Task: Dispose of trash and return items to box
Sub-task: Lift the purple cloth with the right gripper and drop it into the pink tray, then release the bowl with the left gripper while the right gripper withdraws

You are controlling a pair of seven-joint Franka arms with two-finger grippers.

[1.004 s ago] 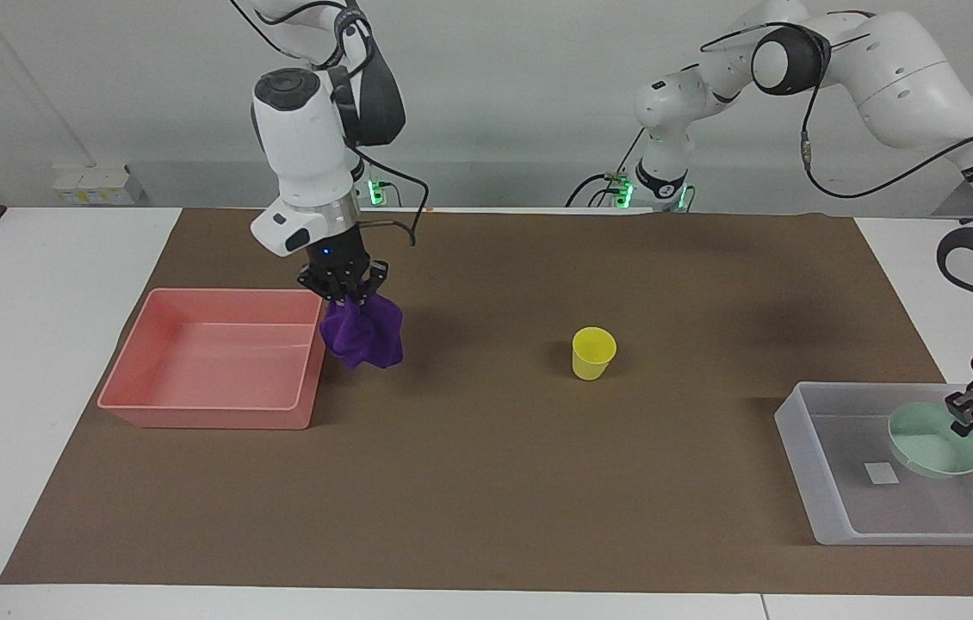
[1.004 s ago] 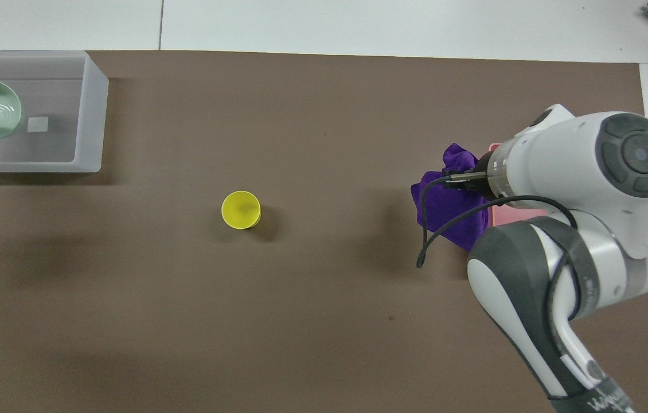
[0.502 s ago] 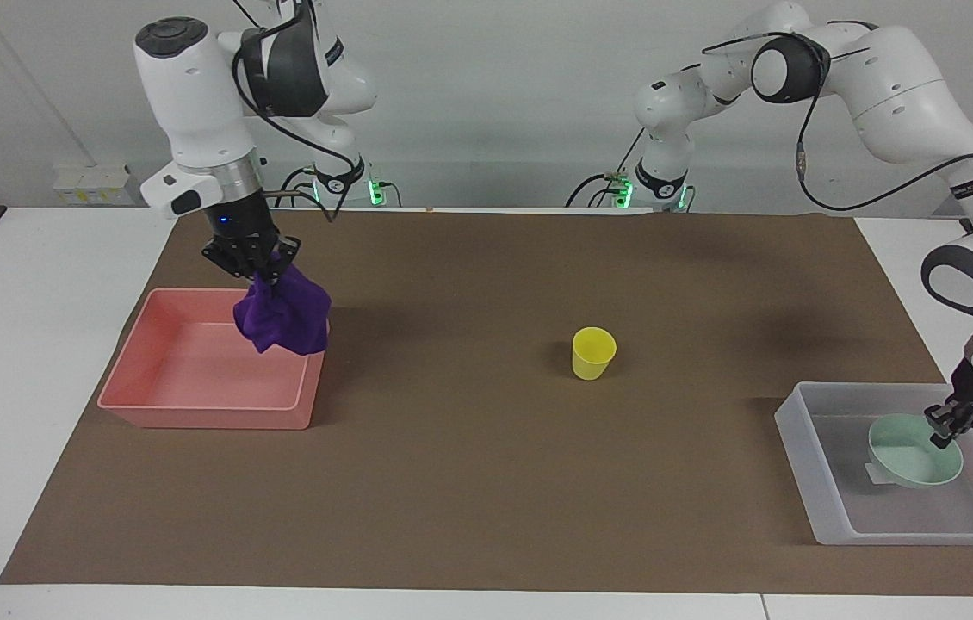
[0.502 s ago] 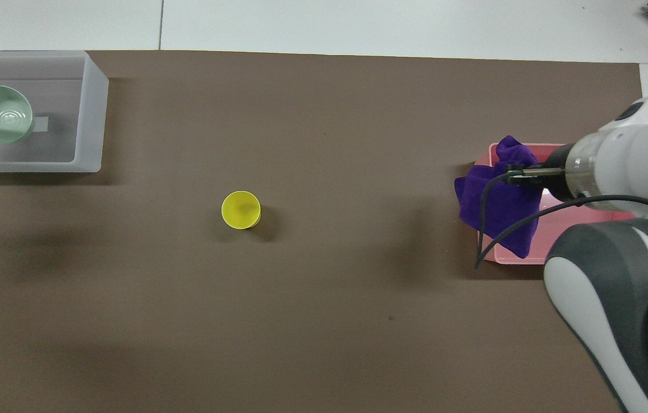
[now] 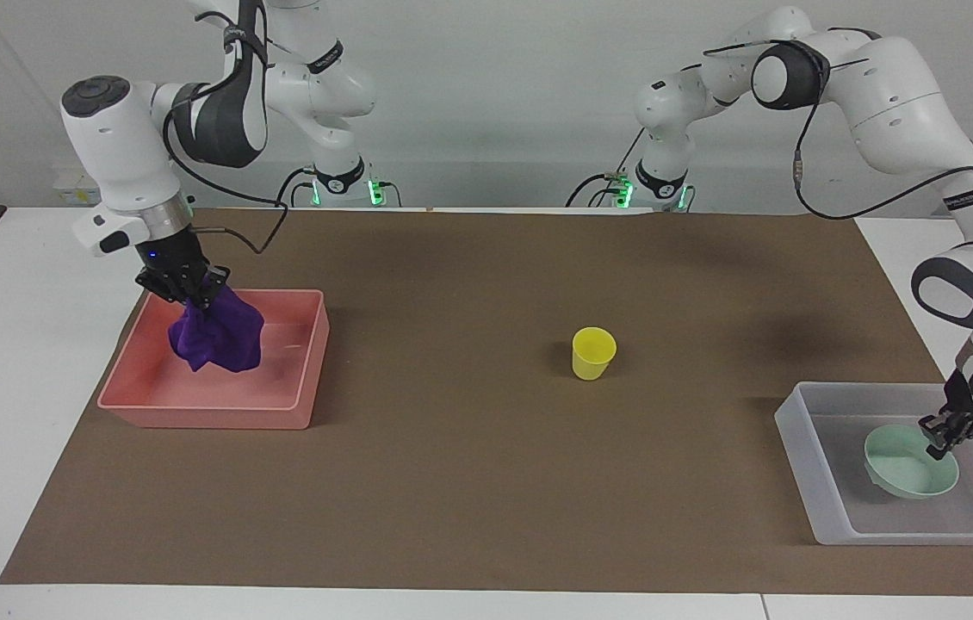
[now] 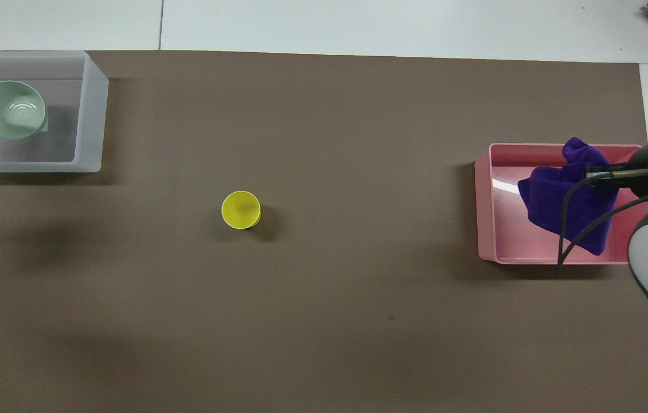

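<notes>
My left gripper (image 5: 945,437) is shut on the rim of the mint-green bowl (image 5: 907,461) and holds it low inside the translucent box (image 5: 805,465) at the left arm's end; the bowl (image 6: 14,109) and box (image 6: 92,115) also show in the overhead view. My right gripper (image 5: 189,291) is shut on the purple cloth (image 5: 220,337), which hangs into the pink tray (image 5: 211,413); cloth (image 6: 565,201) and tray (image 6: 487,218) also show in the overhead view. The yellow cup (image 5: 593,353) stands upright mid-mat, also in the overhead view (image 6: 241,210).
A brown mat (image 5: 469,482) covers the table between tray and box. White table edges lie around it.
My right gripper has carried the purple cloth from beside the tray to over its inside and lower. My left gripper has lowered the bowl deeper into the box.
</notes>
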